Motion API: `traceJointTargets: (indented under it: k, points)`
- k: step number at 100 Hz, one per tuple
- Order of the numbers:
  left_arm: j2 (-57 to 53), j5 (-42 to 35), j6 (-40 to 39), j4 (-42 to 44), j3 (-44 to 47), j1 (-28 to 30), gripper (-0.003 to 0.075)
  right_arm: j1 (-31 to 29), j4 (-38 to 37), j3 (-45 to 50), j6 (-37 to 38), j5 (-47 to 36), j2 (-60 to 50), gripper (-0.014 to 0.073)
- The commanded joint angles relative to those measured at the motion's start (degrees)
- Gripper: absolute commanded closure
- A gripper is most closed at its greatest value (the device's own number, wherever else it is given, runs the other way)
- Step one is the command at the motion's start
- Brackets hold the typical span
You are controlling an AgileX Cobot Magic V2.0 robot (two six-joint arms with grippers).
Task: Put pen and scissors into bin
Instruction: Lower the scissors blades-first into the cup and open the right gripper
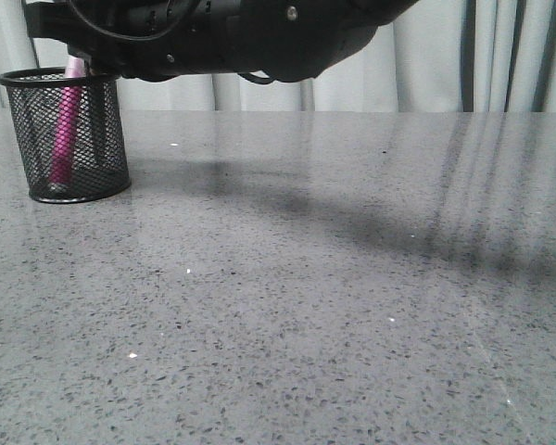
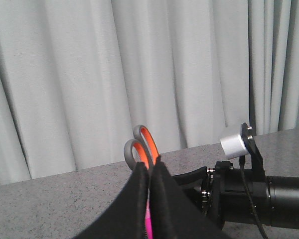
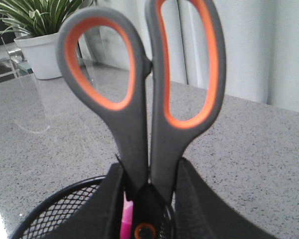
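The right pincer [image 3: 148,199] was closed on the scissors [image 3: 139,94], its two dark fingers [image 3: 107,204] clamping the shanks just below the grey, orange-lined handle loops, handles upward. The orange pivot sat low between the fingers, directly over the mouth of the bin [image 3: 55,209], whose mesh wall and rim appeared at the lower left of that frame. The pen [image 3: 124,221] showed as a magenta sliver beside the pivot, inside the bin.

In the left wrist view the same scissors [image 2: 142,147] stood at centre, beyond two dark fingers [image 2: 134,204] pressed close together. The left pincer was closed on nothing.

In the front view the bin [image 1: 67,134] stood on the grey speckled worktop [image 1: 306,306] at the upper left, the pen [image 1: 65,130] leaning inside, beneath a dark arm
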Motion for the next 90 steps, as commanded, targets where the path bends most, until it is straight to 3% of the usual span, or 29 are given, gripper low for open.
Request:
traceJointTargets:
  k: [1, 12, 21, 90]
  points:
    - [0.14, 0.01, -0.60, -1.72, -1.62, 0.20, 0.0742, -0.34, -0.46, -1.38, -0.35, -4.60, -3.41, 0.0477]
    - [0.14, 0.01, -0.60, -1.72, -1.62, 0.20, 0.0742, -0.34, -0.46, -1.38, -0.35, -4.70, -3.41, 0.0358]
    - [0.14, 0.01, -0.60, -1.72, -1.62, 0.20, 0.0742, -0.34, -0.46, -1.38, -0.35, -5.09, -3.41, 0.0323]
    - [0.14, -0.35, -0.60, -1.72, -1.62, 0.20, 0.0742, -0.54, -0.46, -1.38, -0.35, -7.31, -8.78, 0.0334]
